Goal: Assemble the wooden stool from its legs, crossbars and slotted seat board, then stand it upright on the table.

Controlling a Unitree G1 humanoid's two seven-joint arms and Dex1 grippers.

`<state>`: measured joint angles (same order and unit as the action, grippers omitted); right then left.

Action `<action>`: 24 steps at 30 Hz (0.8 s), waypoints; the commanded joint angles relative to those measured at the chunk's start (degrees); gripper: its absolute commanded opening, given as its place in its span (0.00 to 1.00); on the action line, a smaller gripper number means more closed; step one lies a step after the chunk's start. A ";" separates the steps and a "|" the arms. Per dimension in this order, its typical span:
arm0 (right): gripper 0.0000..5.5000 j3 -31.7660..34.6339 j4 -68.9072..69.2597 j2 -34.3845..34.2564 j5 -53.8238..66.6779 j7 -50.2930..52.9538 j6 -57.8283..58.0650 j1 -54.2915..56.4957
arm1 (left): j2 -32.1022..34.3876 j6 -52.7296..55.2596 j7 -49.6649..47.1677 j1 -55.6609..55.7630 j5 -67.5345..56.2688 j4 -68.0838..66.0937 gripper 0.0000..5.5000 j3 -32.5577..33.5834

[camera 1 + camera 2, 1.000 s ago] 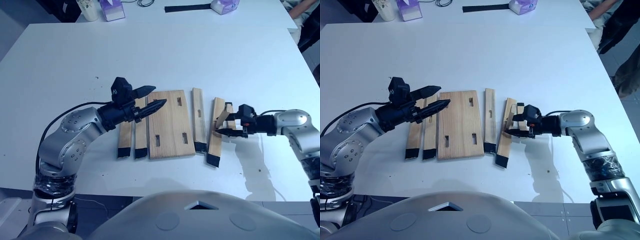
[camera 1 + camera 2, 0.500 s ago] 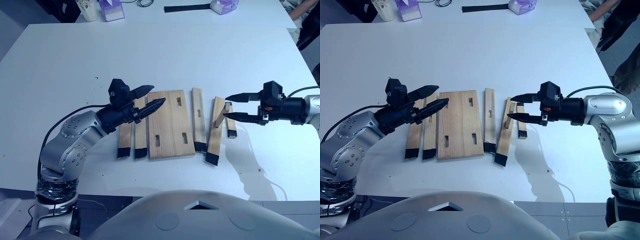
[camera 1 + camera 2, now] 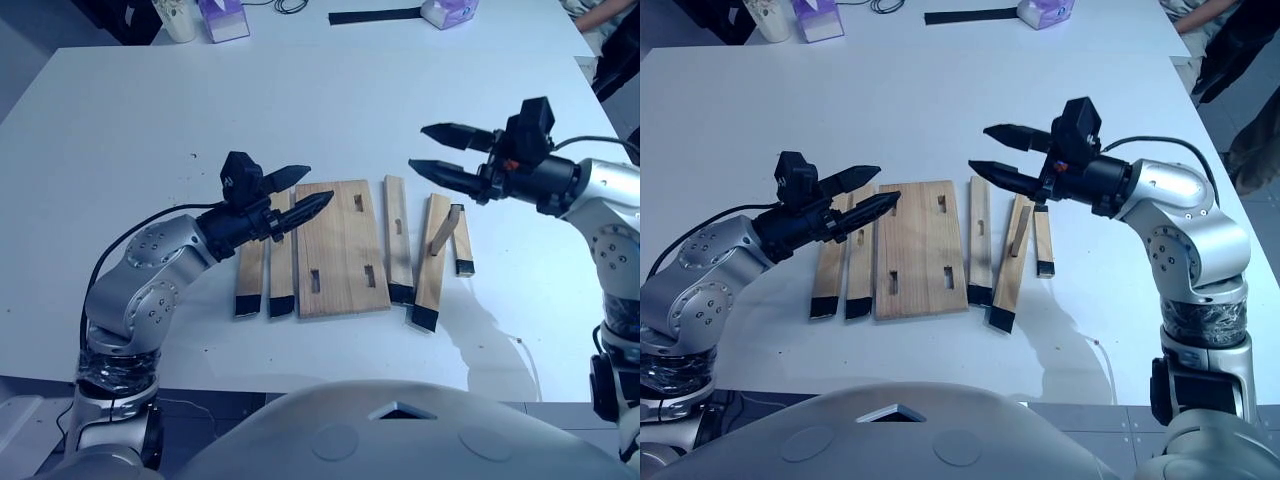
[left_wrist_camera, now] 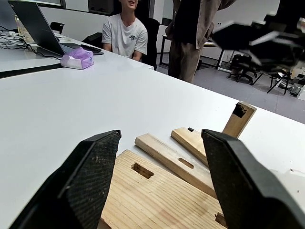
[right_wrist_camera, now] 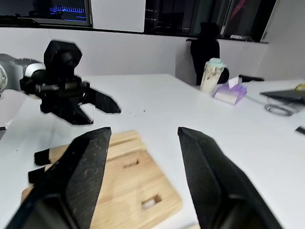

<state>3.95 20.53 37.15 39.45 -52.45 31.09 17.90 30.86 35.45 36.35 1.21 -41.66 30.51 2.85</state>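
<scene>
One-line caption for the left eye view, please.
Left gripper and right gripper, both open, hover above the table, where the slotted seat board lies flat among loose wooden bars.

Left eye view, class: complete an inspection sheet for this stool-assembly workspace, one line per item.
Surface: white table, parts laid near its front.
Job's things: slotted seat board flat; two legs beside its left edge; a third leg and a fourth leg on its right; a crossbar leaning tilted on the fourth; a short bar flat beside it.
Clutter: cup, tissue packs, black strip at the far edge.
Grippers: left end effector open over the board's left edge; right end effector open above the right-hand legs; both empty.
Cables: coiled cable far off.
Surroundings: a person partly in view at the far right corner.
</scene>
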 commanded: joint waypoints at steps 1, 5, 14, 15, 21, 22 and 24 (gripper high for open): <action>0.47 -1.03 -0.21 -2.35 1.14 1.17 0.83 4.59 | 0.03 0.05 0.06 0.33 0.70 -0.55 0.57 -0.36; 0.47 -2.60 0.66 -2.79 0.47 1.13 1.03 2.86 | 0.18 0.30 0.24 0.87 0.66 -0.77 0.57 -0.77; 0.47 -9.55 -13.59 -2.85 -8.64 -3.66 -5.24 -9.15 | 0.44 0.48 0.43 0.85 0.76 -1.37 0.57 -0.84; 0.47 -9.05 -13.27 -3.47 -7.86 -3.06 -5.36 -8.56 | 0.48 0.44 0.57 1.11 0.77 -1.59 0.57 -0.83; 0.47 0.12 -0.40 -5.15 7.31 3.72 3.24 -1.79 | -0.05 -0.08 0.04 0.78 0.86 -1.90 0.57 -0.20; 0.47 1.26 1.92 -5.14 10.30 5.00 5.07 -0.73 | -0.19 -0.17 -0.24 0.23 0.88 -1.49 0.57 -0.09; 0.47 3.19 8.01 -4.04 20.05 7.60 10.32 -0.55 | -0.45 -0.22 -0.84 -0.75 0.80 -0.75 0.57 0.22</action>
<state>5.25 22.55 31.88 51.20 -46.96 36.46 16.25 30.66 35.32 36.27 1.41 -41.23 28.80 2.51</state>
